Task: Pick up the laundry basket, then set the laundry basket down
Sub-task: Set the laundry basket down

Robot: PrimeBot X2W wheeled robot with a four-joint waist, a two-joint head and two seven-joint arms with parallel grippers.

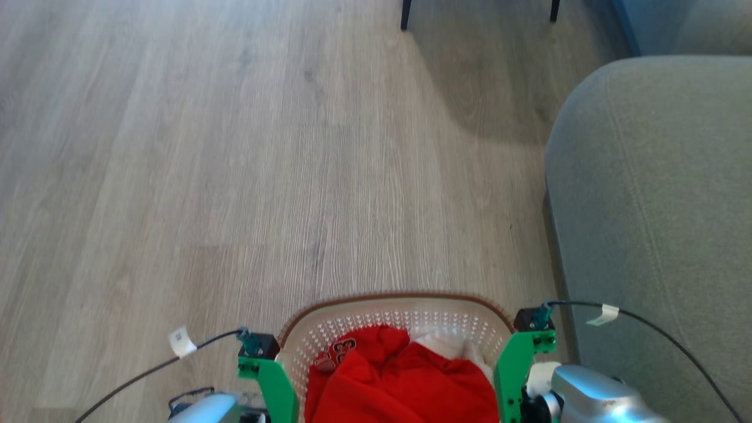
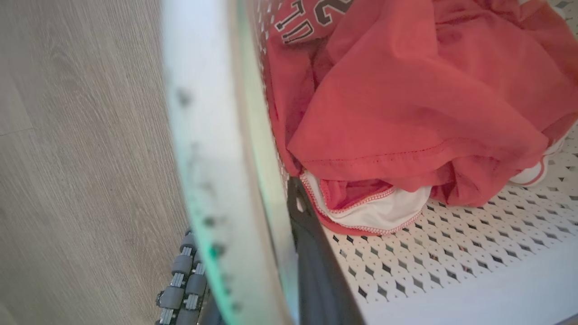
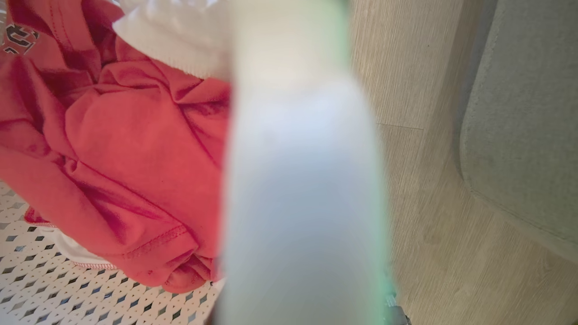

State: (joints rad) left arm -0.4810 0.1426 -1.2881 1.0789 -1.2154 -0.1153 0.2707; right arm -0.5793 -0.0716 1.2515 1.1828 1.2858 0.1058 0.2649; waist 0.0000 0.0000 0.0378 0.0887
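Observation:
The laundry basket (image 1: 405,314), white and perforated with a brown woven-look rim, sits at the bottom middle of the head view. Red clothes (image 1: 399,382) and a bit of white cloth (image 1: 446,343) lie in it. My left gripper (image 1: 267,376), with its green bracket, is at the basket's left side, and my right gripper (image 1: 517,364) at its right side. In the left wrist view the blurred white handle (image 2: 212,149) runs between my fingers, with one dark finger (image 2: 316,275) inside the wall beside the red clothes (image 2: 406,113). A blurred white handle (image 3: 298,180) crosses the right wrist view, hiding my fingers.
A grey sofa (image 1: 658,205) stands close on the right, almost touching my right arm. Two dark furniture legs (image 1: 405,14) rise at the far end of the wood floor (image 1: 235,176). Grey rollers (image 2: 180,284) of my base show below the basket.

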